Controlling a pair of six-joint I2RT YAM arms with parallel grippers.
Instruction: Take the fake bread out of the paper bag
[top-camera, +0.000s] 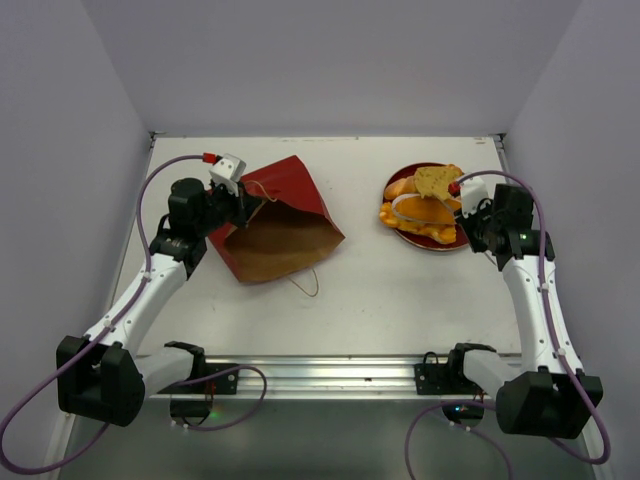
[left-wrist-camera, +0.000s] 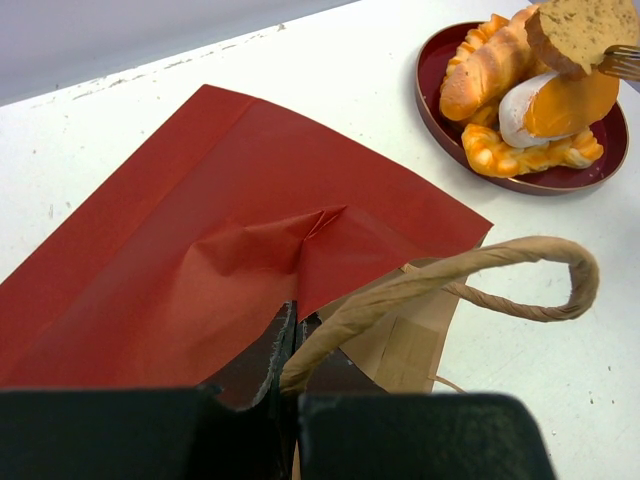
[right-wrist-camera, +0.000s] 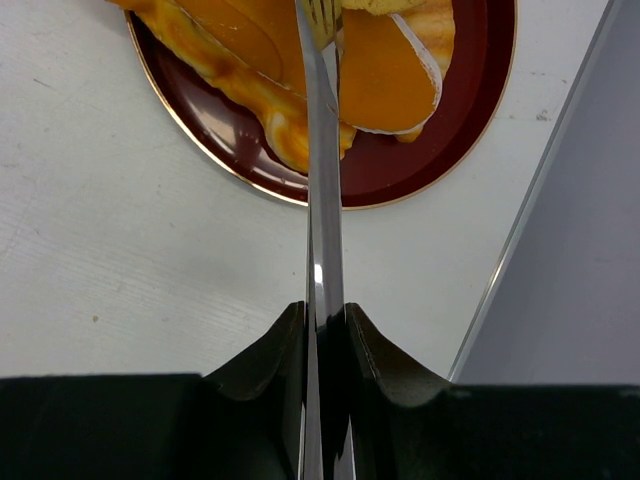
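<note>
Nearest the near edge of the tabletop (top-camera: 400, 310), left of centre, I see a thin loop handle (top-camera: 310, 285) trailing loose on the surface from the mouth of the paper bag (top-camera: 290, 215). The bag is held up by its rim, its open mouth turned toward the near edge and showing brown kraft inside, its red body running back toward the far edge. My left gripper (left-wrist-camera: 295, 330) sits at the bag's left rim, clenched on the paper edge, with the root of a second handle (left-wrist-camera: 440, 278) caught between its fingers; that twisted loop arcs out to the right above the table. Over by the right edge, my right gripper (right-wrist-camera: 325, 315) is clamped tight on the arms of metal tongs (right-wrist-camera: 322, 200), which reach toward the far edge, over the plate (right-wrist-camera: 400, 175). The fake bread (top-camera: 425, 210) is piled on that plate toward the far right corner, well apart from the bag. The tongs' tines meet the tan bun (left-wrist-camera: 580, 30) resting on top of the pile.
</note>
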